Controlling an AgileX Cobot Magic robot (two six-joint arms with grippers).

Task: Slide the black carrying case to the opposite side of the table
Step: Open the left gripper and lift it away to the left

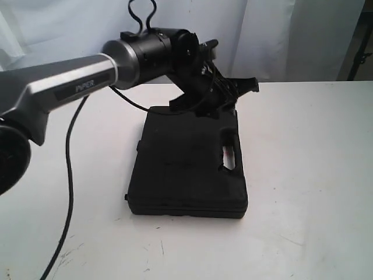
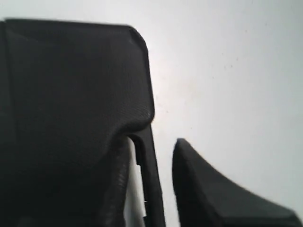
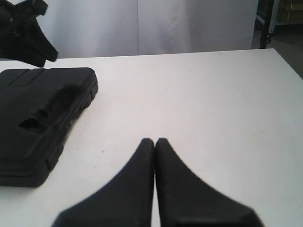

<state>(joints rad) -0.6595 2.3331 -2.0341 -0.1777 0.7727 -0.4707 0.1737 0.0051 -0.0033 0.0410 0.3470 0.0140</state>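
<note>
The black carrying case (image 1: 180, 169) lies flat on the white table (image 1: 315, 175), its handle (image 1: 230, 154) on the right side. My left gripper (image 1: 230, 96) is over the case's far right end, open and holding nothing. In the left wrist view the case (image 2: 71, 94) fills one side. Its handle bar (image 2: 147, 179) shows between the spread fingers of the left gripper (image 2: 149, 142), and one finger (image 2: 213, 194) is over bare table (image 2: 227, 71). I cannot tell whether a finger touches the case. My right gripper (image 3: 155, 141) is shut and empty, well above the table (image 3: 199, 94), well apart from the case (image 3: 42, 118).
A black cable (image 1: 69, 175) hangs from the left arm down across the table's left front. White curtains (image 1: 262, 35) hang behind the table's far edge. A dark stand (image 3: 270, 23) is past the far right corner.
</note>
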